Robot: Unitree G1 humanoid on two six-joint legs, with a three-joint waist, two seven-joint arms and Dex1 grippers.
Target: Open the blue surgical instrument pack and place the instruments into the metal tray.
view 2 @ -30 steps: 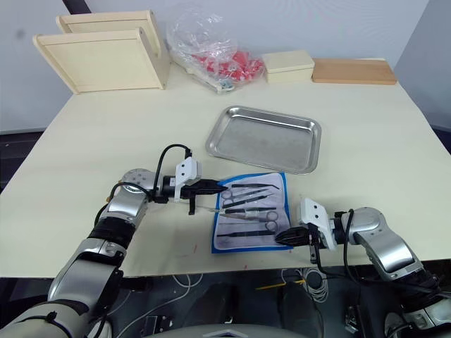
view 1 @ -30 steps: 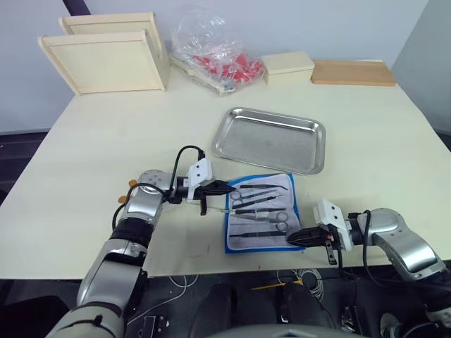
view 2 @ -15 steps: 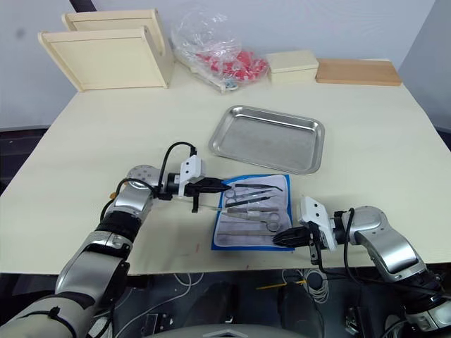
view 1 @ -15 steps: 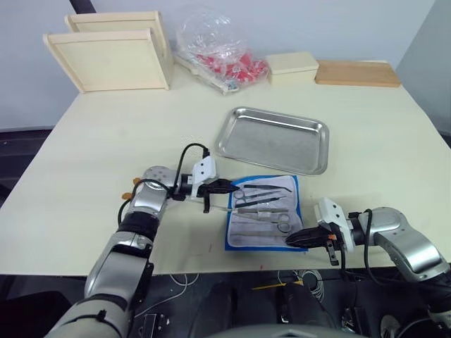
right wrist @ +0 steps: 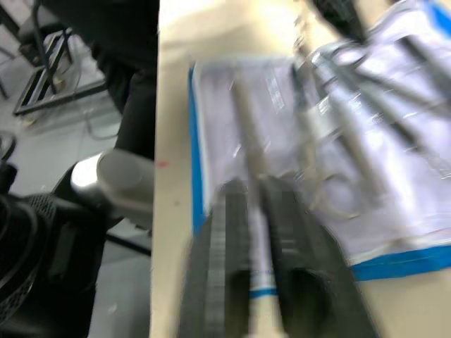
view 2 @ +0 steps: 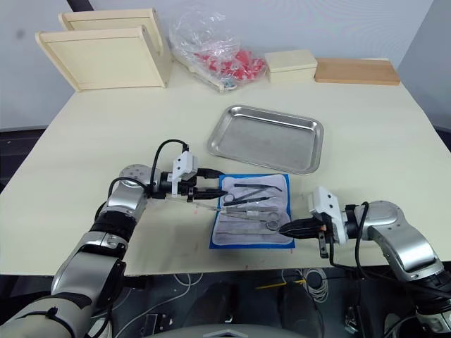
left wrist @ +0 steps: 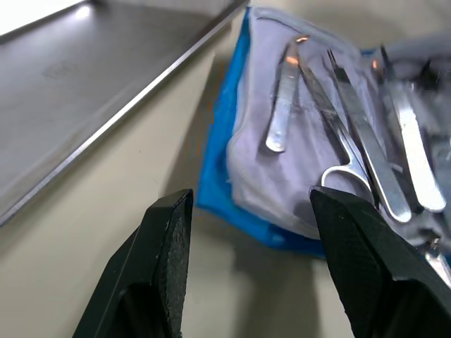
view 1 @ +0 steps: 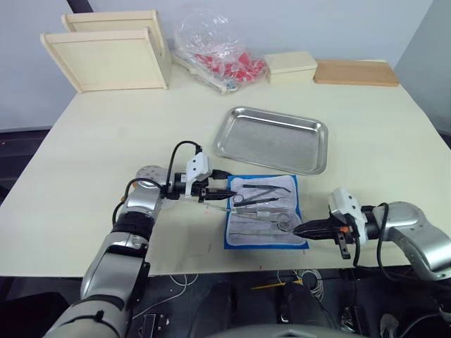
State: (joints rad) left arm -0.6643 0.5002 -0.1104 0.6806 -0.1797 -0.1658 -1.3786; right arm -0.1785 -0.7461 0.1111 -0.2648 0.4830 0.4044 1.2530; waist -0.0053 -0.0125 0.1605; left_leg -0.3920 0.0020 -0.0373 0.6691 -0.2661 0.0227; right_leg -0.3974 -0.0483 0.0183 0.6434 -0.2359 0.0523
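The blue surgical instrument pack (view 1: 262, 211) lies unfolded near the table's front edge, its whitish panel facing up. Several thin dark instruments (view 1: 259, 201) rest on the panel, and the left wrist view shows scissors and tweezers (left wrist: 338, 134) among them. The metal tray (view 1: 271, 139) sits just behind the pack and holds nothing. My left gripper (view 1: 227, 184) is at the pack's left edge; its fingers stand open on either side of the blue border (left wrist: 225, 148) and hold nothing. My right gripper (view 1: 297, 230) points at the pack's near right corner, with a narrow gap between its fingers (right wrist: 229, 232).
Two pale wooden trays (view 1: 106, 60) lean at the back left. A clear bag of red items (view 1: 218, 53), a cream box (view 1: 290, 67) and a wooden board (view 1: 354, 72) line the far edge. The table's front edge runs just below the pack.
My left gripper's fingers have spread apart at the pack's left edge. My right gripper's fingers have stayed almost shut, and that arm has risen slightly.
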